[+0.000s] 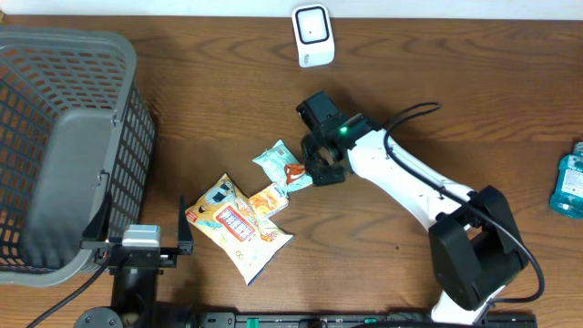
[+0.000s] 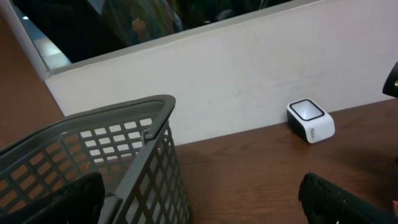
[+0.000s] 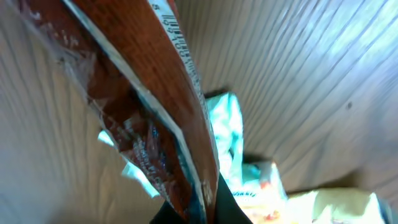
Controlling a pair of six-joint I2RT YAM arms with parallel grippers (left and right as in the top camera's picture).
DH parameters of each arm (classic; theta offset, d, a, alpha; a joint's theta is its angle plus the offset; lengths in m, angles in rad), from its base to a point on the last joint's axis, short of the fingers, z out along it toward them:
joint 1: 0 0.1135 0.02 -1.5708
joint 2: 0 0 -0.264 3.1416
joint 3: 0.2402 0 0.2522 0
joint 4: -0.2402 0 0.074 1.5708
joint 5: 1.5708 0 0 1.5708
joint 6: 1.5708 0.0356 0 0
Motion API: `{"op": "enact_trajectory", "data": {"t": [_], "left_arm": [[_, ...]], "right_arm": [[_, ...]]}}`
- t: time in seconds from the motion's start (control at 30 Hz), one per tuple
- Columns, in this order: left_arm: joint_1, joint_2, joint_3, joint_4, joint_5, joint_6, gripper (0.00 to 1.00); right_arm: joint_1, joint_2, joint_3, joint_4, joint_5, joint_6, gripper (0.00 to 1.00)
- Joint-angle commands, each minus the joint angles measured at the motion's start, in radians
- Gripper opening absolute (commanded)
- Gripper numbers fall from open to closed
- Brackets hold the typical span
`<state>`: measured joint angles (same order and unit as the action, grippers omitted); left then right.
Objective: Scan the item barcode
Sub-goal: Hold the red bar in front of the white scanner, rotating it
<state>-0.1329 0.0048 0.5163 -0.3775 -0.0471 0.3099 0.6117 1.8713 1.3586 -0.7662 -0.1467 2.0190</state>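
Wood table (image 1: 228, 91), seen from overhead. Grey basket (image 1: 137, 118) fills the left end. The right arm (image 1: 401, 182) reaches from the near right corner toward the middle. A blue bottle (image 1: 568, 185) is cut off by the far right edge. Loose pile at table centre: the yellow bag (image 1: 235, 226) is the biggest, nearest me, with an orange packet (image 1: 267, 199) at its upper corner and a teal packet (image 1: 273, 161) beyond that. The left gripper (image 1: 139, 228) sits beside the basket with its jaws spread wide and nothing between them, well apart from the pile. The right gripper (image 1: 314, 171) has its jaws pressed together, pinching the red packet (image 3: 143, 106) by one end. In the wrist view I see the packet running up and away from the fingers, edge-on and crumpled, with black bars (image 3: 177, 37) on its pale edge. Overhead, it pokes out left of the jaws, right over the teal packet. I can't tell if it is clear of the tabletop. The white scanner (image 1: 311, 35) stands at the far edge, apart from the packet.
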Motion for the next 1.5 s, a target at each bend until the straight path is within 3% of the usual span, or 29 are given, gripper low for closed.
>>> {"op": "enact_trajectory", "data": {"t": [0.0, 0.47, 0.9, 1.2, 1.47], "left_arm": [[-0.004, -0.002, 0.005, 0.005, 0.010, -0.016, 1.00], [-0.004, -0.002, 0.005, 0.005, 0.010, -0.016, 1.00], [-0.004, -0.002, 0.005, 0.005, 0.010, -0.016, 1.00], [-0.004, -0.002, 0.005, 0.005, 0.010, -0.016, 1.00], [-0.004, -0.002, 0.005, 0.005, 0.010, -0.016, 1.00]], "right_arm": [[-0.021, -0.001, 0.005, -0.001, -0.090, 0.030, 0.01], [-0.023, -0.001, 0.005, -0.024, -0.109, 0.030, 0.01], [-0.061, -0.001, 0.005, 0.121, -0.613, 0.030, 0.02], [-0.079, -0.001, 0.006, 0.158, -0.627, 0.030, 0.01], [-0.224, -0.001, 0.006, 0.224, -0.625, 0.030, 0.02]]}}
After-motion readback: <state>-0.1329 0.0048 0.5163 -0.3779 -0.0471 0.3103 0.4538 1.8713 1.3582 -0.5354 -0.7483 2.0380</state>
